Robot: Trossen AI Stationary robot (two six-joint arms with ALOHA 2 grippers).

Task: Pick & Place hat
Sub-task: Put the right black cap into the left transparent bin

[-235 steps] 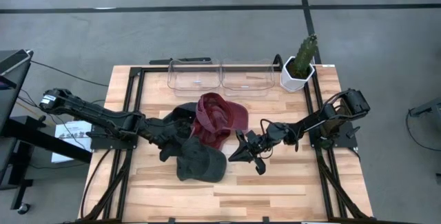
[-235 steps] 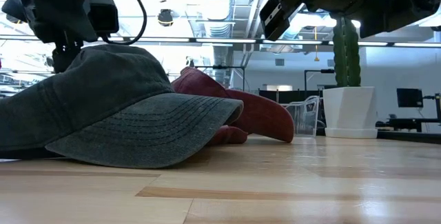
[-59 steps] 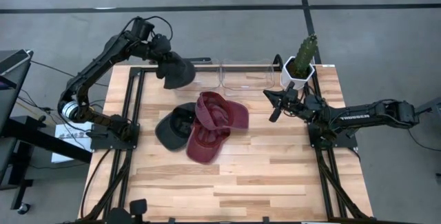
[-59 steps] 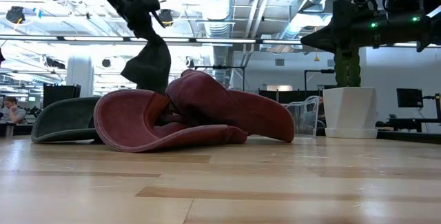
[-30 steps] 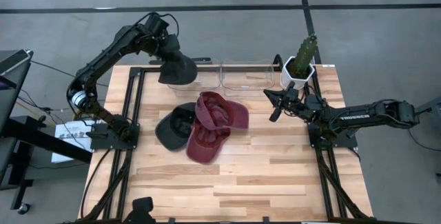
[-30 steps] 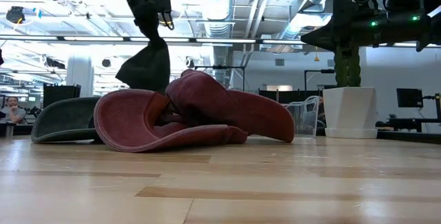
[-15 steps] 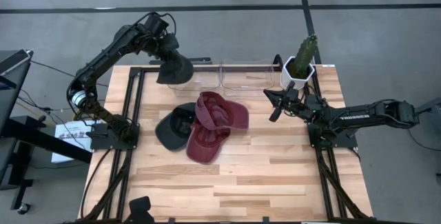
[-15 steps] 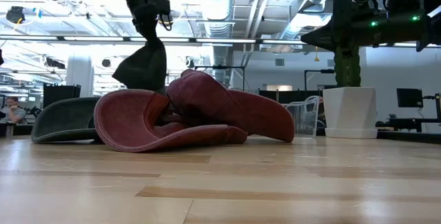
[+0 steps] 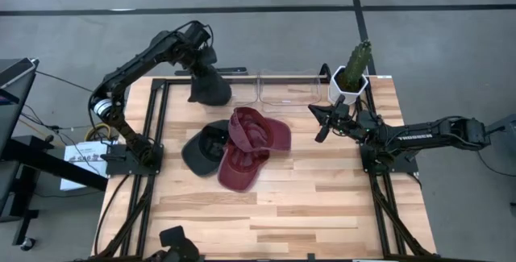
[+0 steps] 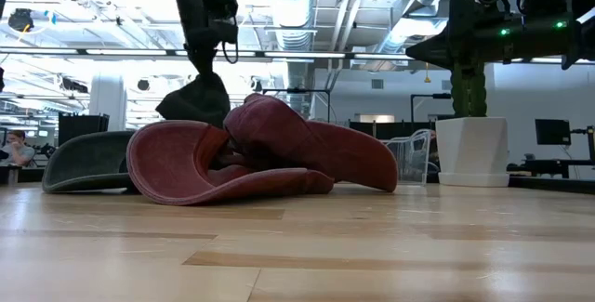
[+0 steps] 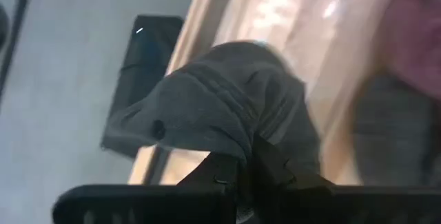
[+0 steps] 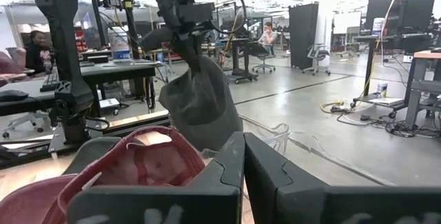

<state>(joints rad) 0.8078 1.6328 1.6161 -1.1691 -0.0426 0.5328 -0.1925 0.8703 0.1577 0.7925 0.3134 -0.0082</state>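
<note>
Left end effector (image 9: 203,62): held up over the far-left part of the worktop (image 9: 322,205), fingers clamped on the crown of the grey hat (image 9: 210,86) (the left wrist view showed the cloth bunched between them).
Grey hat: hanging from the left end effector, off the worktop, over the left clear bin (image 9: 227,89) at the far edge; whether it touched the bin could not be told.
Right end effector (image 9: 321,125): held above the right side of the worktop, near the potted cactus (image 9: 351,75), fingers pressed together with nothing between them (seen in the right wrist view).
Two red hats: lying overlapped near the middle of the worktop, the upper one's brim toward the right, the other's toward the near edge.
Dark hat (image 9: 201,145): lying on the worktop just left of the red hats, touching them and partly under them.
Right clear bin (image 9: 289,89): beside the left one at the far edge, next to the potted cactus.
</note>
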